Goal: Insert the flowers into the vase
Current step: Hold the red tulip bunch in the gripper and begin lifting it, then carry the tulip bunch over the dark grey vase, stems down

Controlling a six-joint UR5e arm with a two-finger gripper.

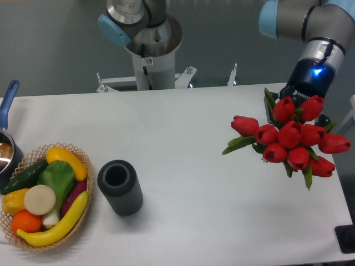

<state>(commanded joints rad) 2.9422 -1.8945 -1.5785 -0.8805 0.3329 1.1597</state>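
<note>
At the far left edge you have a pot with a blue handle, then a wicker basket of toy vegetables at lower left. Just right of it stands the vase, upright, mouth toward you. The white table runs across the frame before a grey wall. At right, the flowers hang above the table, blooms facing the camera, stems hidden behind. The gripper is behind them; you cannot tell its opening.

Bright, even overhead light, soft shadows, sharp focus, no glare.
</note>
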